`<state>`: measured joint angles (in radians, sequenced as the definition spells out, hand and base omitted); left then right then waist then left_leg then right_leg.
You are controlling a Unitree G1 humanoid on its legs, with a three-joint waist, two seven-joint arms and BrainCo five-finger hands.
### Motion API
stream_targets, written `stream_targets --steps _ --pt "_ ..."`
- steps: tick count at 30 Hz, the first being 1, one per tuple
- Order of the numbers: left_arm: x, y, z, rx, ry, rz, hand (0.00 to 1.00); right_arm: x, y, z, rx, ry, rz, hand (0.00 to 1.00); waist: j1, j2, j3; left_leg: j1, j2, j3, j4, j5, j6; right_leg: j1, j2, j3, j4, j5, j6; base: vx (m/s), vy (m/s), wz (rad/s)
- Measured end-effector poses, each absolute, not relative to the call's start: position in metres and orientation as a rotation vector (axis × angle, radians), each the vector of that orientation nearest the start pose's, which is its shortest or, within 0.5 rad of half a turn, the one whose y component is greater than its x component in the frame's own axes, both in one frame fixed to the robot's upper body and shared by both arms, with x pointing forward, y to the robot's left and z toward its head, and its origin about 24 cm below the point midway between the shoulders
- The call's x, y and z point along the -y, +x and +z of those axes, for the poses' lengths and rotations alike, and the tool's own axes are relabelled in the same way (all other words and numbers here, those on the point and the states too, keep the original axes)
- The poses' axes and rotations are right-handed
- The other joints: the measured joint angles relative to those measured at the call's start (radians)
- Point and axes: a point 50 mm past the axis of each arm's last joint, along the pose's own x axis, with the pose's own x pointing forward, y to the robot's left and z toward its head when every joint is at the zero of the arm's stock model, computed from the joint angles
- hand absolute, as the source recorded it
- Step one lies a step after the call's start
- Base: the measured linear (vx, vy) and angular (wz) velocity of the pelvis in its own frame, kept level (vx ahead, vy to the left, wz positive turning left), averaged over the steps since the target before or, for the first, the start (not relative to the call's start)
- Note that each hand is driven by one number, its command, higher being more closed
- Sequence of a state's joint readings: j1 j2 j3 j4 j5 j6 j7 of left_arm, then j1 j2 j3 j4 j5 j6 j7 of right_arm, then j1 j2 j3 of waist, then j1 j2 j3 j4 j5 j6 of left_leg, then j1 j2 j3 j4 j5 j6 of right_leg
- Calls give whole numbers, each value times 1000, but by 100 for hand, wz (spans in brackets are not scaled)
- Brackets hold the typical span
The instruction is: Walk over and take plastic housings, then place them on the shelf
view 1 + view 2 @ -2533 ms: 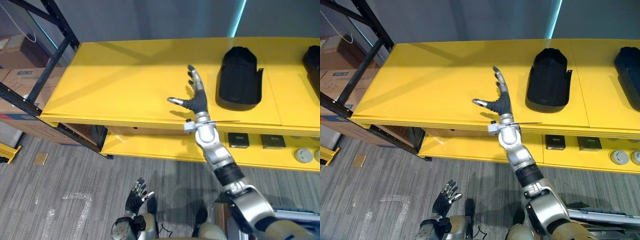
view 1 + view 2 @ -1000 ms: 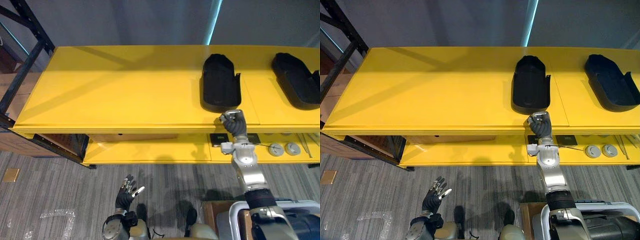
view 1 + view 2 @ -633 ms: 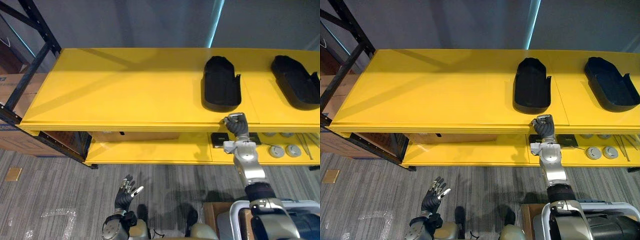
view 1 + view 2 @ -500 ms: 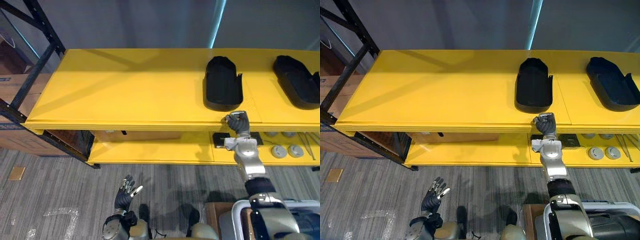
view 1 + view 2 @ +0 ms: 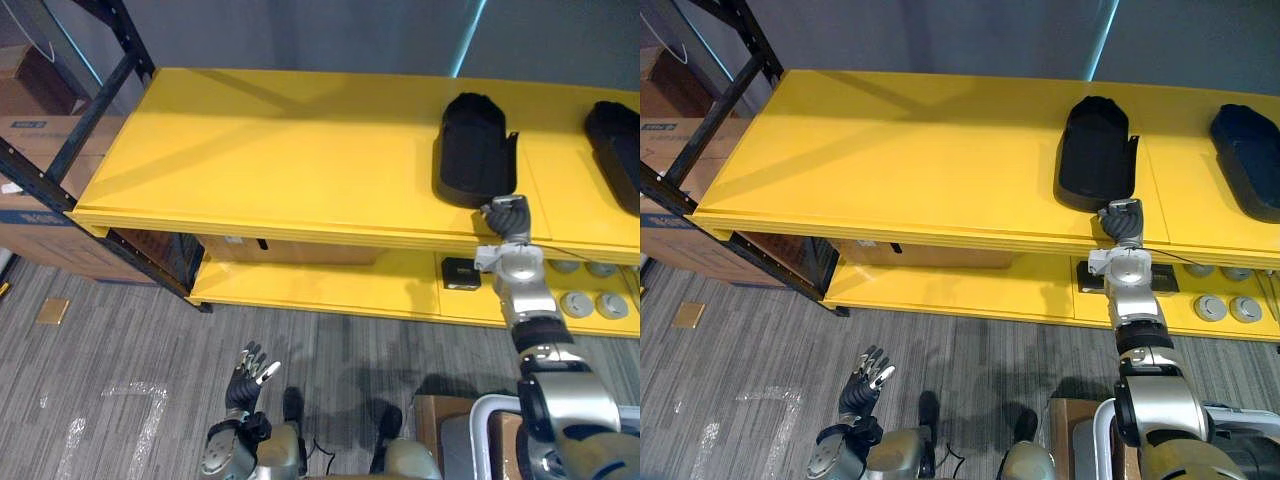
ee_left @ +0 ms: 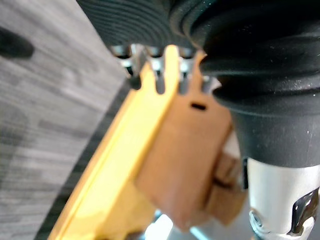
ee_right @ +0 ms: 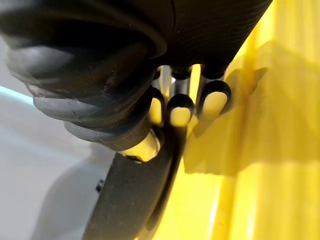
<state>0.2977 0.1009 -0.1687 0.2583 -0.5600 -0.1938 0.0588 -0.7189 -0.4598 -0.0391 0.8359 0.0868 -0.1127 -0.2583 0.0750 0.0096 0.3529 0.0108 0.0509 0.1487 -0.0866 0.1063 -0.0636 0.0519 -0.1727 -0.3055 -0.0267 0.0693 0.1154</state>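
Two black plastic housings lie on the yellow shelf top (image 5: 280,160): one (image 5: 472,150) right of the middle, a second (image 5: 618,135) at the right edge. My right hand (image 5: 507,218) is at the shelf's front edge, just in front of the nearer housing, its fingers (image 7: 181,109) curled into a fist with nothing in them. The right wrist view shows the dark housing (image 7: 135,200) close past those fingers. My left hand (image 5: 247,372) hangs low over the grey floor, fingers spread and empty.
A lower yellow shelf (image 5: 330,285) carries a small black box (image 5: 460,272) and round grey discs (image 5: 1210,307). A black rack frame (image 5: 100,100) and cardboard boxes (image 5: 40,240) stand at the left. A cardboard box (image 6: 185,160) shows under the shelf.
My right hand, open and flat over the shelf top 2.5 s ago, has curled shut and drawn back to the front edge by the housing. The camera has shifted; the housings have not moved.
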Motion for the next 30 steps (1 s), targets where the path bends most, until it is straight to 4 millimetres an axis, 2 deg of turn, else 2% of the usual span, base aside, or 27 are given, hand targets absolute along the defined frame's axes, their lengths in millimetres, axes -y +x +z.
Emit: stream_targets --steps 5,9,15,19,21,23,25,26,28,30 --pt "-161 164 -60 -375 -458 170 0 269 372 134 109 -275 -450 100 4 -2 5 -12 0 1 5 9 8 -8 1 -2 -3 20 0 53 -11 1" --pt "-160 172 -54 -343 -465 159 0 268 372 153 196 -266 -480 100 2 -2 41 -11 1 3 5 8 8 -8 3 1 -3 20 0 23 -5 0" --pt "-159 175 -48 -317 -472 155 0 251 352 191 428 -287 -419 100 -10 -3 48 -12 1 27 5 1 12 -20 2 16 -1 20 -1 2 4 -8" --pt "-163 175 -48 -313 -471 171 0 246 350 177 359 -320 -398 100 -8 -15 54 -11 6 53 5 0 11 -39 12 41 5 17 -4 -18 -8 -18" --pt "-164 175 -48 -311 -470 175 0 246 348 163 305 -329 -397 100 -11 -20 57 -11 8 54 5 0 11 -40 13 42 6 17 -5 -7 -11 -2" --pt "-164 174 -48 -313 -469 176 0 246 346 161 300 -335 -399 100 -11 -20 57 -11 8 56 5 0 11 -41 14 44 6 17 -5 0 0 0" --pt "-164 174 -48 -313 -469 180 0 241 334 167 362 -335 -384 100 -13 -20 57 -10 9 58 5 -2 9 -42 15 47 6 17 -5 0 0 0" --pt "-165 174 -48 -312 -472 186 0 239 329 169 384 -337 -383 0 -15 -20 57 -10 9 58 5 -2 8 -42 15 47 6 17 -5 0 0 0" --pt "-165 171 -48 -308 -488 211 0 232 306 172 462 -316 -391 0 -27 -25 54 -1 10 72 5 -10 5 -42 17 61 6 17 -4 33 0 -16" --pt "-166 167 -50 -316 -490 225 0 229 285 167 486 -283 -410 0 -42 -30 50 15 10 92 5 -21 6 -37 17 77 2 17 -3 44 7 -34"
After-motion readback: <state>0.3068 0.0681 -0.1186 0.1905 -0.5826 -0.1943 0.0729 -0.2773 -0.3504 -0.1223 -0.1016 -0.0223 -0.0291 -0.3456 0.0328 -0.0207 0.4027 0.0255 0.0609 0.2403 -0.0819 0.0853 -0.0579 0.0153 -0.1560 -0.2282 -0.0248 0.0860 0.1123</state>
